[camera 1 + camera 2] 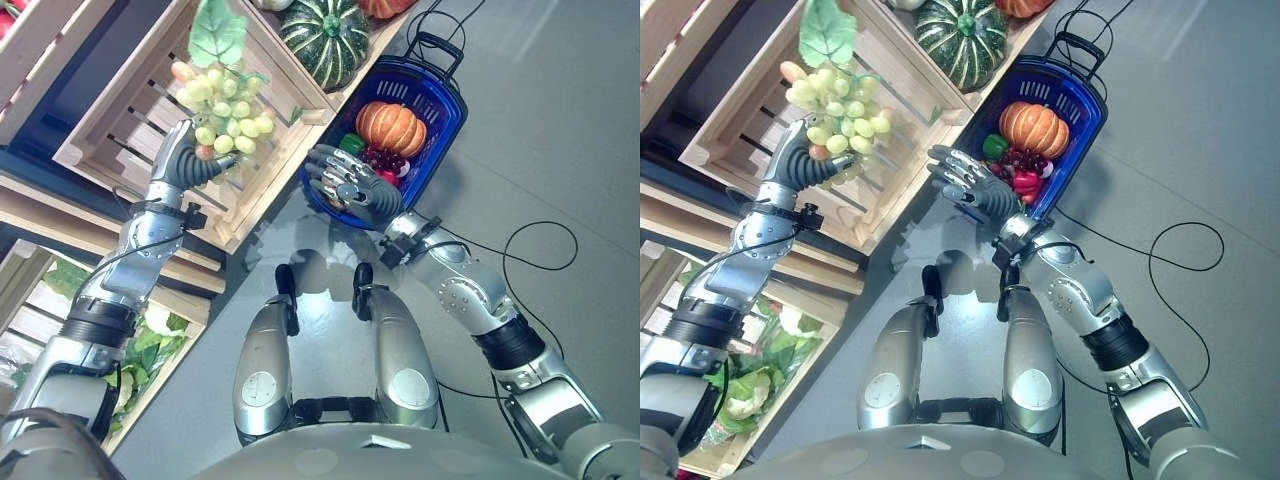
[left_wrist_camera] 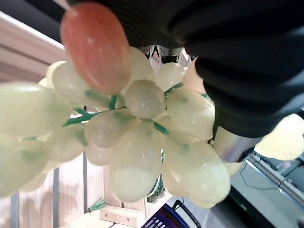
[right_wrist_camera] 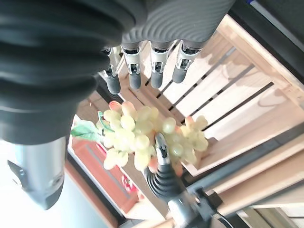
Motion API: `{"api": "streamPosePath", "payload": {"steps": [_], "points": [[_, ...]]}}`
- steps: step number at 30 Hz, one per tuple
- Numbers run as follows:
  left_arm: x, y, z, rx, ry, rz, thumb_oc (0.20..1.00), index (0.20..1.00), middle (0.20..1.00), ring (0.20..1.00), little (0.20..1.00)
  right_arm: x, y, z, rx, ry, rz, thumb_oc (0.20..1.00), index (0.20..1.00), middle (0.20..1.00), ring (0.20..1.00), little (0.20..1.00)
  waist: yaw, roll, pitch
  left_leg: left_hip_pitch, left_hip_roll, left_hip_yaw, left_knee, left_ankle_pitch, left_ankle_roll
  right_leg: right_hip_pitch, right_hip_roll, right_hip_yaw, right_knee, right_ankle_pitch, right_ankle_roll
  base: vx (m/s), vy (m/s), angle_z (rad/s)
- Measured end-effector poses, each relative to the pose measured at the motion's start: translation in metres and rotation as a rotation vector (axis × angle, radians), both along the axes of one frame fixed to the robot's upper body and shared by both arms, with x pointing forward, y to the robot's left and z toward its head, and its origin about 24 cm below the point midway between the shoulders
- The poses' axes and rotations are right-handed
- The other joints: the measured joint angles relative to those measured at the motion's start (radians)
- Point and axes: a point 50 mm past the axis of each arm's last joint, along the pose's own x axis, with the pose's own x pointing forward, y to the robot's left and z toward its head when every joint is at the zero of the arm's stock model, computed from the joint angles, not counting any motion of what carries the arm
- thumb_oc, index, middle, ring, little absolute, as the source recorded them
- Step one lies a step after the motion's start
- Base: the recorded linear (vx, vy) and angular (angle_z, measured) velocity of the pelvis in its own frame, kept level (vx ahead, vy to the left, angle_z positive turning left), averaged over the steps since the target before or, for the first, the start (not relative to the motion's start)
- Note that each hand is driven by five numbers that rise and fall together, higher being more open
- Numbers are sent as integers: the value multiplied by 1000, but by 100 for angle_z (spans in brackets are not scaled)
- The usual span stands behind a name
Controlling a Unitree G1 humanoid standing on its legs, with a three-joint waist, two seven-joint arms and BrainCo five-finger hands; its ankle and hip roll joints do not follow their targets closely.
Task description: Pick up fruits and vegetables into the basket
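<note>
**Grapes lifted, basket waiting**

The left robot hand has its fingers curled round a bunch of pale green grapes, a few of them blushed pink and a green leaf on top. The bunch is held up over the slatted wooden crate, clear of its floor, near the crate's corner closest to the basket. In the left wrist view the grapes press close against the dark cover of the hand.

The right robot hand hangs with fingers straight and spread, holding nothing, at the near rim of the blue basket, which stands on the grey floor just beside the crate. Inside the basket lie an orange pumpkin, something green and dark red fruit. A striped green squash sits in the neighbouring crate.

The step in hand looks like the carry: the grapes are picked but not yet in the basket. The next move would call for swinging the bunch across the crate's wall, over the basket's open space beside the pumpkin, then loosening the fingers low enough that the bunch does not spill out.
</note>
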Motion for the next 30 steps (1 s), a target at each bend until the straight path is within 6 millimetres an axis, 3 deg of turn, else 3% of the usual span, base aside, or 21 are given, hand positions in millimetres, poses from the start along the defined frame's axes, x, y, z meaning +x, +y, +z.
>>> {"api": "streamPosePath", "payload": {"steps": [5,10,16,20,25,30], "points": [[0,-7,-13,175,0,59,200,200,200,200,200,4,-2,-13,76,93,-86,1000,1000,1000,1000,1000,-6,2,-1,35,1,-4,-23,3,-1,39,1,-8,-24,-3,5,7,3,2],[0,-13,-23,325,-18,106,200,200,200,200,200,6,-9,-41,139,243,-140,1000,1000,1000,1000,1000,-7,5,-2,48,1,-5,-35,4,-1,52,1,-12,-35,-2,3,0,0,0],[2,-43,-36,489,-47,64,200,200,200,200,200,-4,4,-66,169,382,-3,1000,1000,1000,1000,1000,-7,8,-4,53,1,-9,-42,5,-1,65,4,-20,-48,1,3,-16,-22,4],[4,-69,-39,530,-74,0,200,200,200,200,200,-13,20,-72,151,396,109,1000,1000,1000,1000,1000,-6,8,-5,71,1,-12,-48,5,-1,86,6,-24,-59,3,5,-38,-32,3],[11,-90,-25,607,-153,-17,200,200,200,200,200,-10,25,-72,70,388,170,1000,1000,1000,1000,1000,-8,10,-7,70,1,-12,-48,5,0,92,7,-26,-69,6,10,-15,-25,2],[15,-100,-14,644,-206,-18,200,200,200,200,200,-6,30,-67,62,366,200,1000,1000,1000,1000,1000,-11,10,-7,72,5,-11,-50,5,1,99,13,-26,-83,16,10,0,0,0]]}}
